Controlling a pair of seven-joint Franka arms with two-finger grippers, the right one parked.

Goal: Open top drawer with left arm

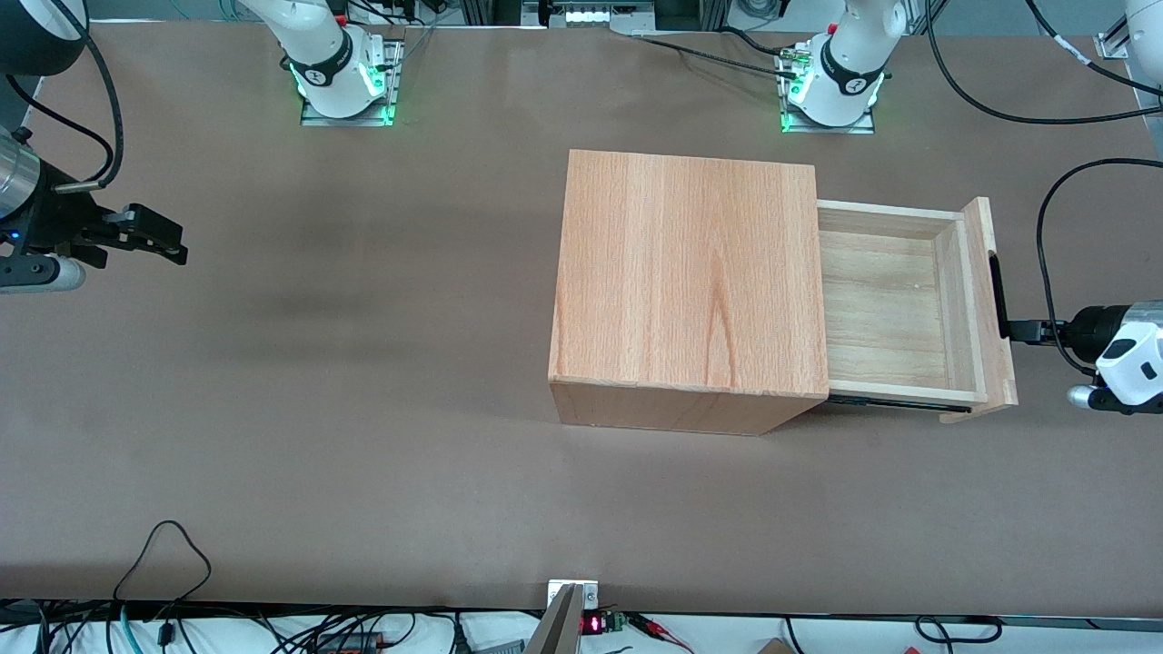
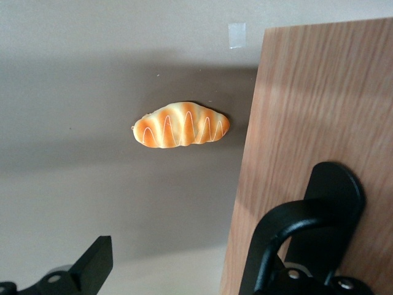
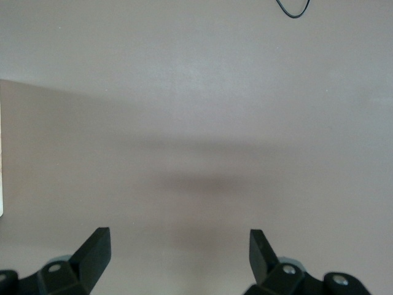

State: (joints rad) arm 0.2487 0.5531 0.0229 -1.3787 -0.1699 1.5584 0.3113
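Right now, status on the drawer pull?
Claw at the black handle, fingers spread. Top drawer pulled well out of wooden box. Nothing blocking.

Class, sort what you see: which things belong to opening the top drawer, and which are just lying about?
Job: top drawer, pulled out of the wooden box; its black handle; left arm's tool, open, at the handle.
Lying about: toy bread loaf; scrap of tape; both on the table.
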